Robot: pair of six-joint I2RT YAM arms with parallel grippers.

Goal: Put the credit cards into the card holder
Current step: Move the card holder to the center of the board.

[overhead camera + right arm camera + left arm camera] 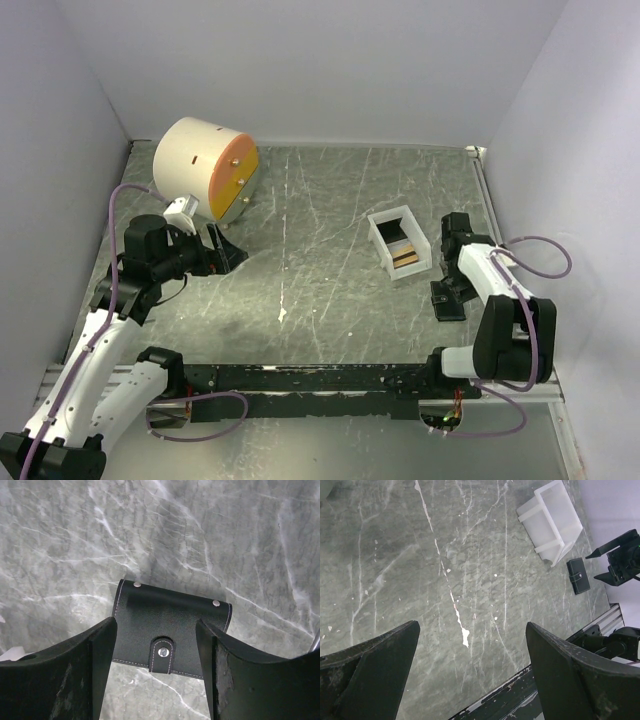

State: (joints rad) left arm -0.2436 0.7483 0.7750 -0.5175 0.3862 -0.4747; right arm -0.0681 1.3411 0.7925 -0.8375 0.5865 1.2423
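The black card holder (170, 625) lies flat on the table, closed by its snap strap. It also shows in the top view (448, 301) and in the left wrist view (578, 576). My right gripper (156, 672) hovers over it, open and empty, with one finger either side of it; it shows in the top view (452, 268). Credit cards (405, 258) with gold-brown edges sit in the white tray (383, 243). My left gripper (226, 250) is open and empty at the far left, well away from both; in its own wrist view (472, 675) it holds nothing.
A big cream cylinder with an orange face (205, 168) stands at the back left, just behind my left gripper. The white tray (555, 520) sits just left of the card holder. White walls enclose the table on three sides. A black rail (320, 378) runs along the near edge.
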